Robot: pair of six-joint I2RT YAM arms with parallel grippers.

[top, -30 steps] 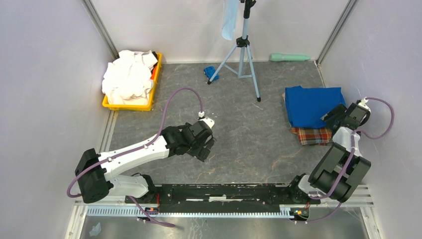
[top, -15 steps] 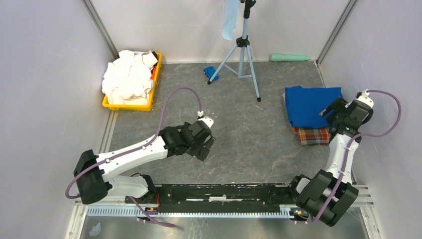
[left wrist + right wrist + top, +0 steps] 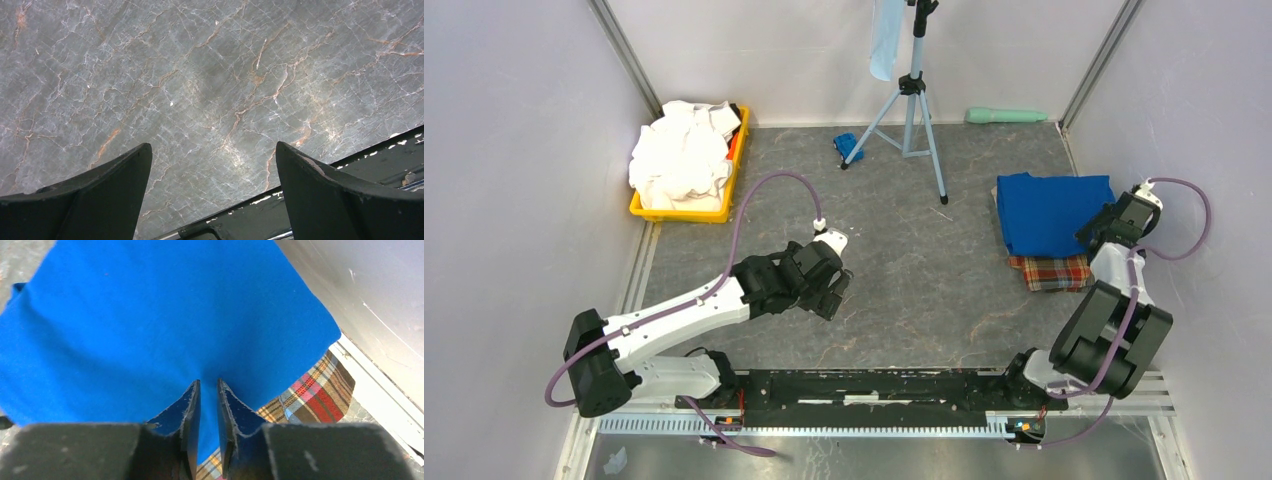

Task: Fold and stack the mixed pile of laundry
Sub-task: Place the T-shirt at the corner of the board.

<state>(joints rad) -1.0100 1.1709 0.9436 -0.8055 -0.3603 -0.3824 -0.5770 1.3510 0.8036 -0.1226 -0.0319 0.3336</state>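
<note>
**Top view.** Grey marbled bench (image 3: 924, 280) with rust-coloured veins, closed in by pale walls with metal corner posts. Landmark is the tripod (image 3: 912, 110), standing at the far middle.
- A narrow pale-blue cloth (image 3: 886, 40) hangs from the tripod's head.
- A small bright-blue object (image 3: 849, 146) lies just left of the tripod's left foot.
- A mint-green cylinder (image 3: 1006, 115) lies right of the tripod, against the far wall.
- Far left of the tripod, a yellow tray (image 3: 686, 212) is heaped with white shirts (image 3: 679, 160).
- Right of the tripod and nearer, a folded royal-blue T-shirt (image 3: 1049, 212) lies on a plaid cloth (image 3: 1052, 272), close to the right wall.
- The left tool (image 3: 836, 292) is over bare bench, nearer than the tripod and a little left.
- The right tool (image 3: 1092, 232) is at the T-shirt's right edge.

**Left wrist.** Left tool (image 3: 214, 146) has its fingers wide apart and holds nothing. Bare bench (image 3: 210, 75) lies below it, with a black rail (image 3: 380, 165) at lower right.

**Right wrist.** Right tool (image 3: 208, 382) has its fingers nearly together, with only a narrow slit between them. The tips are at the T-shirt (image 3: 165, 315), where a faint crease shows. I cannot tell whether a fold is clamped. The plaid cloth (image 3: 315, 390) pokes out beneath the T-shirt, next to the wall (image 3: 370, 285).
</note>
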